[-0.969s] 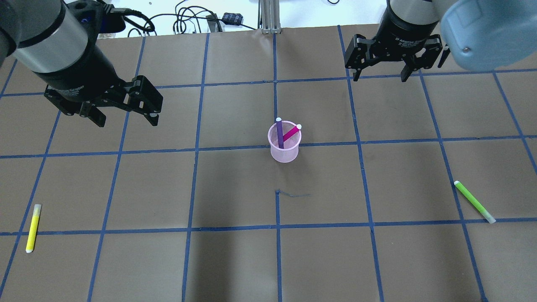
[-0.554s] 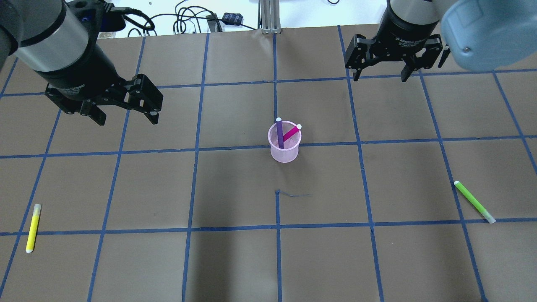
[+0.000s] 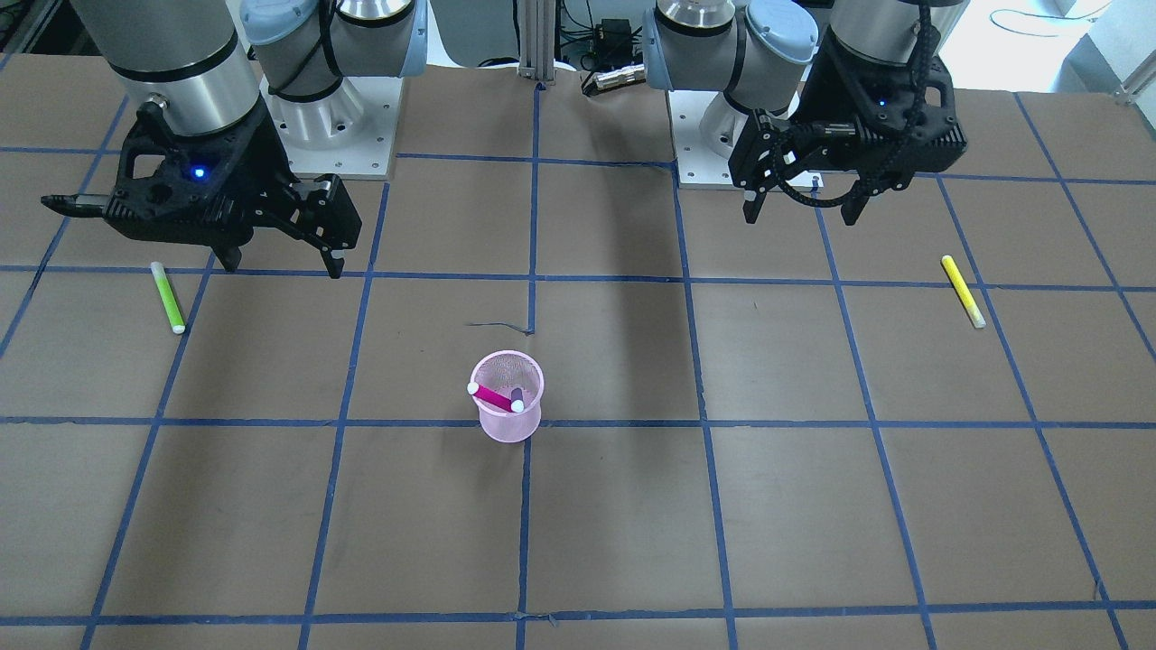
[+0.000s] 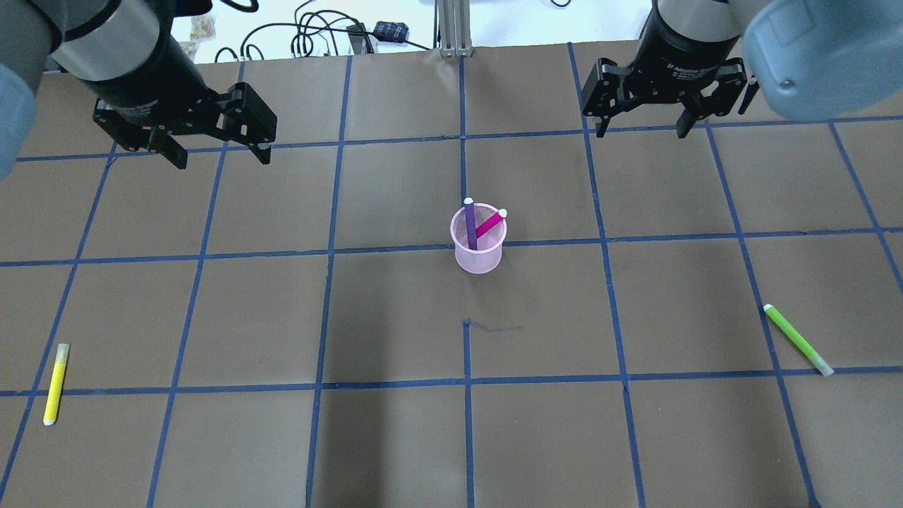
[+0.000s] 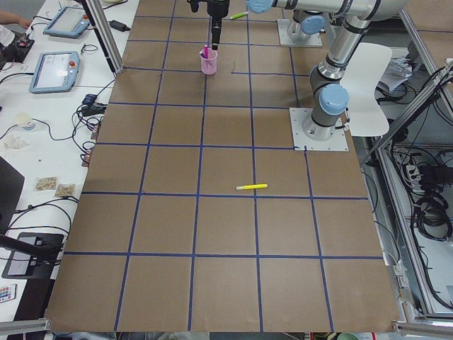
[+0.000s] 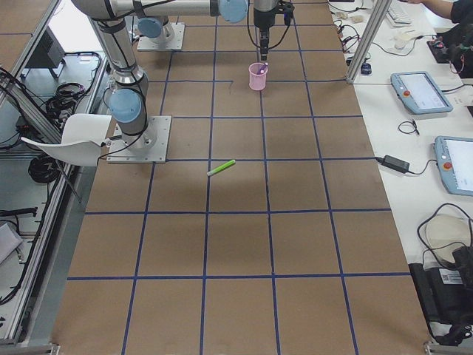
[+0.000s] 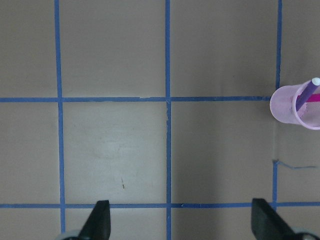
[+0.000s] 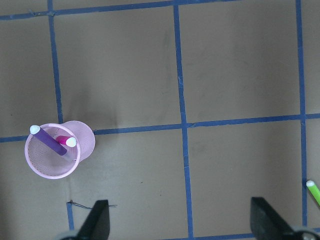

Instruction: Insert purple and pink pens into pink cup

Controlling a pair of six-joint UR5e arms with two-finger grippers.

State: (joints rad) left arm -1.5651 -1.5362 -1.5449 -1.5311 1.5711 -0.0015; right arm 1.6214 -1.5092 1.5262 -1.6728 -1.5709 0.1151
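pink cup (image 4: 478,259) holds purple pen (image 4: 470,222), pink pen (image 4: 492,224) | both jaws spread | left wrist misses green pen (image 4: 798,339)

purple pen (image 4: 469,222) and pink pen (image 4: 491,225) stand in pink cup (image 4: 478,262); left pincer (image 4: 222,159) and right pincer (image 4: 641,132) gape empty

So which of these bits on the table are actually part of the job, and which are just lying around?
Part of the job: pink cup; purple pen and pink pen, both already standing in it.

Just lying about: yellow pen, flat on the robot's left side; green pen, flat on its right side.
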